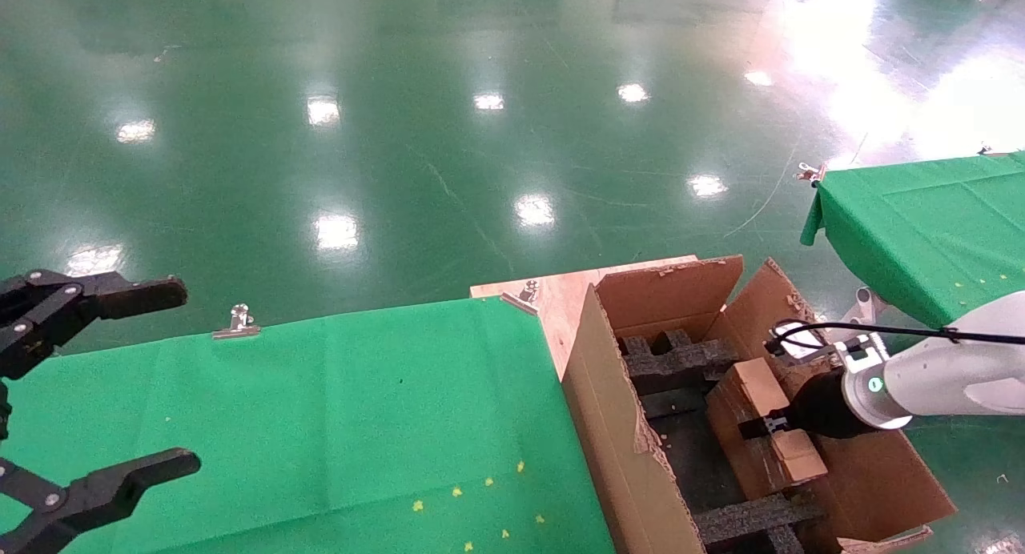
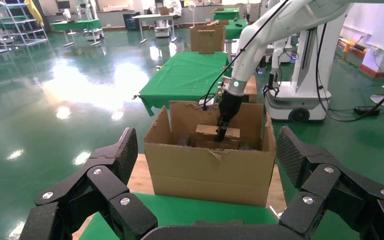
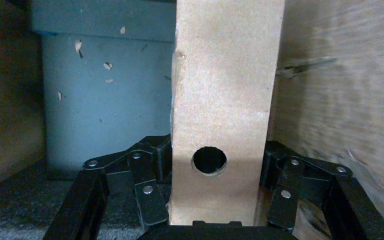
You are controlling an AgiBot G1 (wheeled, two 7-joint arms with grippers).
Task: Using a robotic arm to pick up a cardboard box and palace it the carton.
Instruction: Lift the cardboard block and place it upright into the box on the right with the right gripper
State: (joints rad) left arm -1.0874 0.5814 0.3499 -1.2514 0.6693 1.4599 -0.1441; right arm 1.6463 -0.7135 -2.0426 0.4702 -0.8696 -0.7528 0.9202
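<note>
The slim brown cardboard box (image 1: 757, 386) stands on edge inside the large carton (image 1: 608, 410), close to its right wall and beside black foam blocks (image 1: 681, 358). My right gripper (image 1: 769, 427), on the white robotic arm (image 1: 945, 378), is shut on the box from above. The right wrist view shows the box's narrow side with its round hole (image 3: 225, 90) between the fingers of the right gripper (image 3: 215, 152). The left wrist view shows the carton (image 2: 210, 170), the box (image 2: 207, 131) and the arm (image 2: 260, 35). My left gripper (image 1: 160, 378) is open and empty over the green table's left edge.
A green-clothed table (image 1: 320, 418) lies left of the carton, with metal clips (image 1: 236, 322) on its far edge. A wooden board (image 1: 552, 294) lies under the carton. A second green table (image 1: 921, 226) stands at the right. Glossy green floor lies beyond.
</note>
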